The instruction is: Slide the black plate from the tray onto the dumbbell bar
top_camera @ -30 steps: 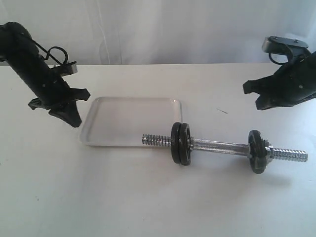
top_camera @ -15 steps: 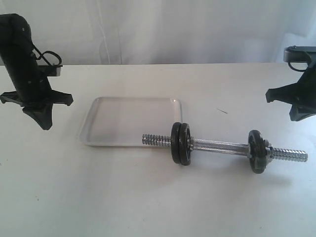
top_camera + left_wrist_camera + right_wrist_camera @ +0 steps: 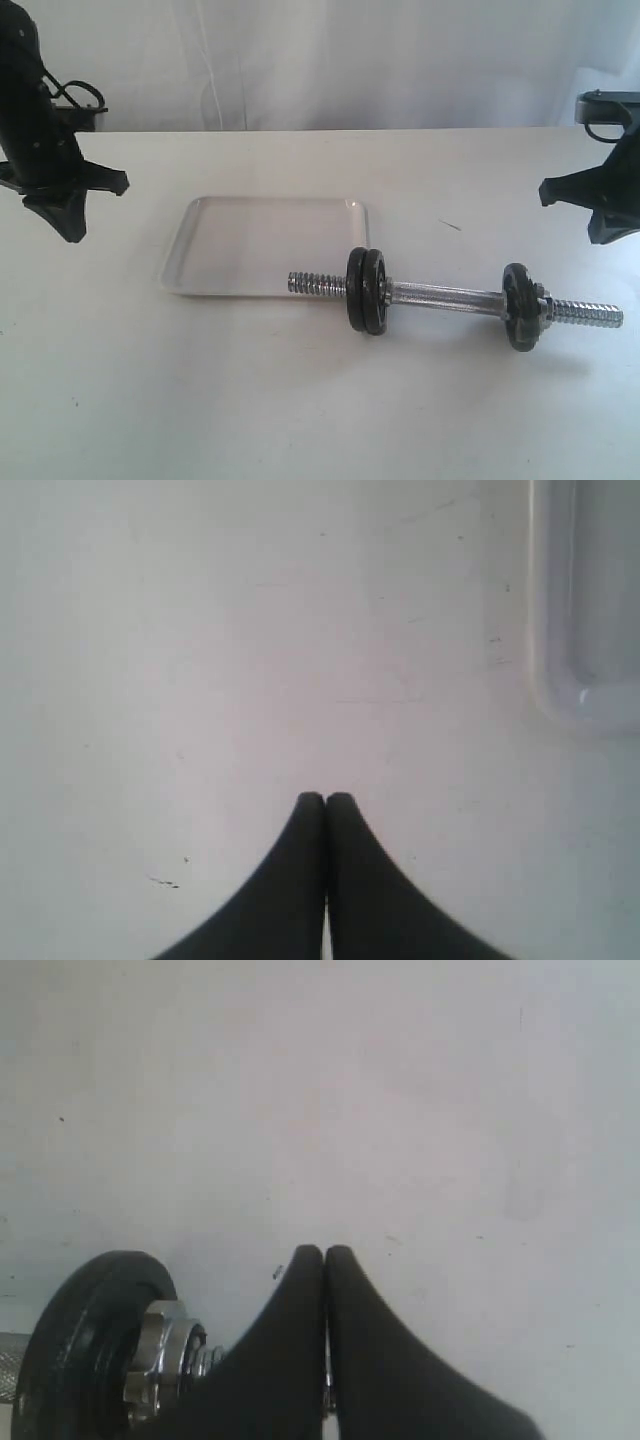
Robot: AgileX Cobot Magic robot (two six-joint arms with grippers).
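Three black plates (image 3: 366, 291) on dumbbell bar (image 3: 445, 296); grippers apart.

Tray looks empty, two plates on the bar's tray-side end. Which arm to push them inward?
Left, probably. The left gripper, shut, hangs on the tray side, facing the bar's bare threaded end. The right gripper, shut, is beyond the far plate.

A raised front camera looks down across the white counter (image 3: 300, 400), taking in tray (image 3: 262, 258) and dumbbell bar (image 3: 450, 297). The left wrist camera hangs close above bare counter, sharing the tray's corner (image 3: 585, 610); the right wrist camera shares the bar's end disc (image 3: 85, 1345).
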